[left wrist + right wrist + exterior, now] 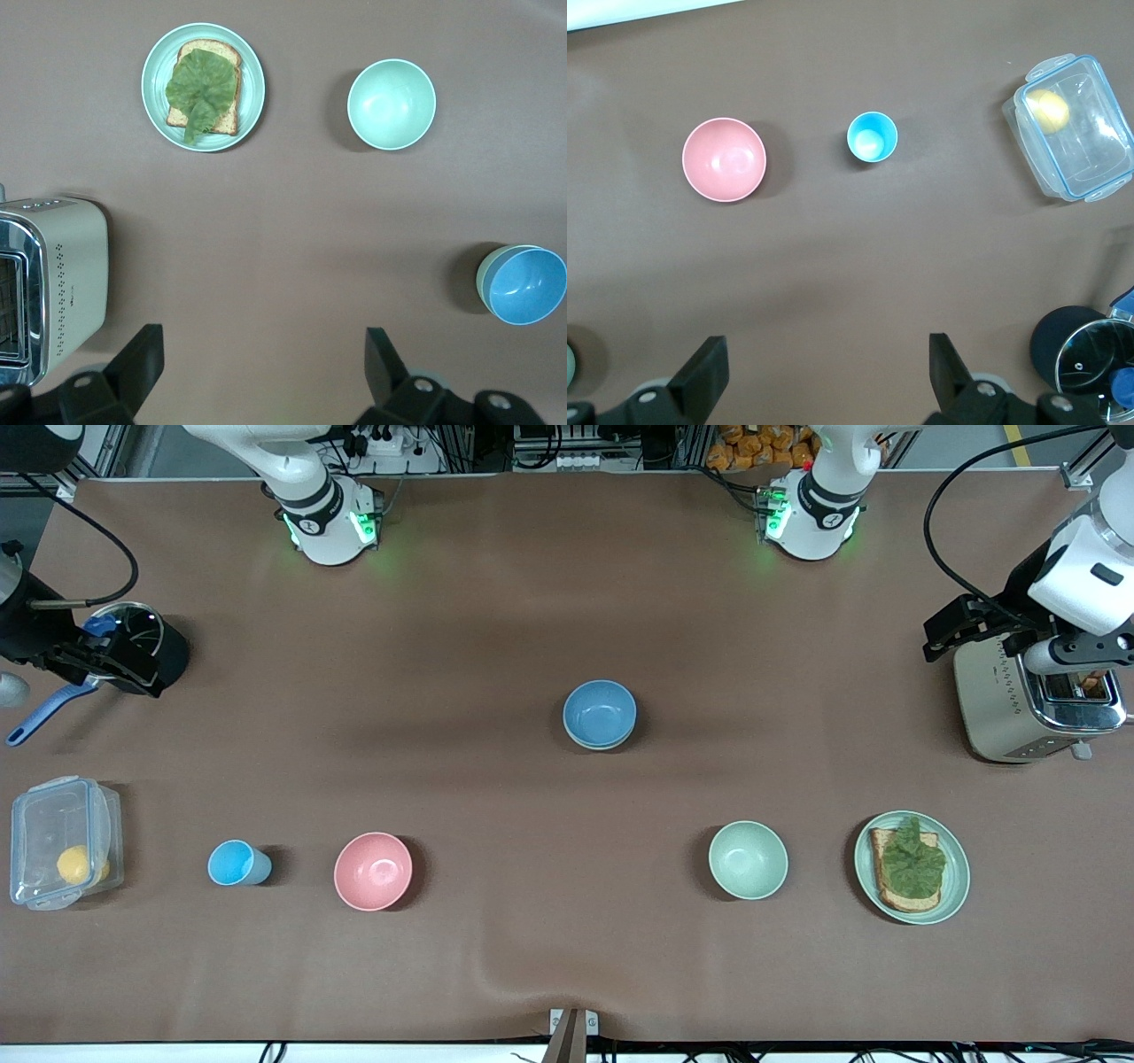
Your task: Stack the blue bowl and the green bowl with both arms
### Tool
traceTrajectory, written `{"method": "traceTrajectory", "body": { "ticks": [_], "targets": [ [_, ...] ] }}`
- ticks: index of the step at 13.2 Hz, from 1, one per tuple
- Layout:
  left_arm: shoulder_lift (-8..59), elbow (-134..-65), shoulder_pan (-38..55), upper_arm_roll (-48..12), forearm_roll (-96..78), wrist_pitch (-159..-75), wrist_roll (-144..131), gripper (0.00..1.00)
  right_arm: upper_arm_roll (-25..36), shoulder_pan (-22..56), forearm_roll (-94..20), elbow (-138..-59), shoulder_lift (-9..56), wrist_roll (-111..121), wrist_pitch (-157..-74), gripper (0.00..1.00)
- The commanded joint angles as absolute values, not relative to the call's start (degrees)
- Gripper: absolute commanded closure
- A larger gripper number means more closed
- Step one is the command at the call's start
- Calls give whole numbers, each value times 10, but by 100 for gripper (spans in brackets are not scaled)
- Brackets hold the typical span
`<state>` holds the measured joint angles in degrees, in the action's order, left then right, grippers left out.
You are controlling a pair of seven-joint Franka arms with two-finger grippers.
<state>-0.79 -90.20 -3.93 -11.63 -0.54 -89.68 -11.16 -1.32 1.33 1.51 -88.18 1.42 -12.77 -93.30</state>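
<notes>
Black jaws on the left arm are standing wide and holding nothing, hanging over bare surface (496, 611) beside the toaster (1032, 700) at that arm's end. The right arm's jaws are gaping just as wide and empty, over the surface near the dark lidded pot (1081, 359) at its own end. Both arms are looking like they are waiting.

Well apart from both, in the middle of the surface, the blue bowl (600, 711) is sitting inside the green bowl (484, 276), whose sage rim is peeking out just under the blue one. To my eye the stack is looking done.

I am judging both bowls light, stiff and smooth, with a matte skin that could slip a little. The best hold would be a pinch across the rim wall, one finger inside and one outside.

Nearer the front camera, the mint bowl (748, 859) and the pink bowl (373, 871) are sitting alone.
</notes>
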Motion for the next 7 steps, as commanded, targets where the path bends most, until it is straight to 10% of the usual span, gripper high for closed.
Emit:
{"method": "traceTrajectory", "body": {
  "ticks": [1, 7],
  "targets": [
    [-18, -905, -34, -113, 4, -892, -105, 0, -14, 10, 21, -890, 6, -119, -935, 0],
    [-19, -905, -30, -110, -1, -888, -107, 0, -14, 9, 17, -890, 6, -112, -933, 0]
  ]
}}
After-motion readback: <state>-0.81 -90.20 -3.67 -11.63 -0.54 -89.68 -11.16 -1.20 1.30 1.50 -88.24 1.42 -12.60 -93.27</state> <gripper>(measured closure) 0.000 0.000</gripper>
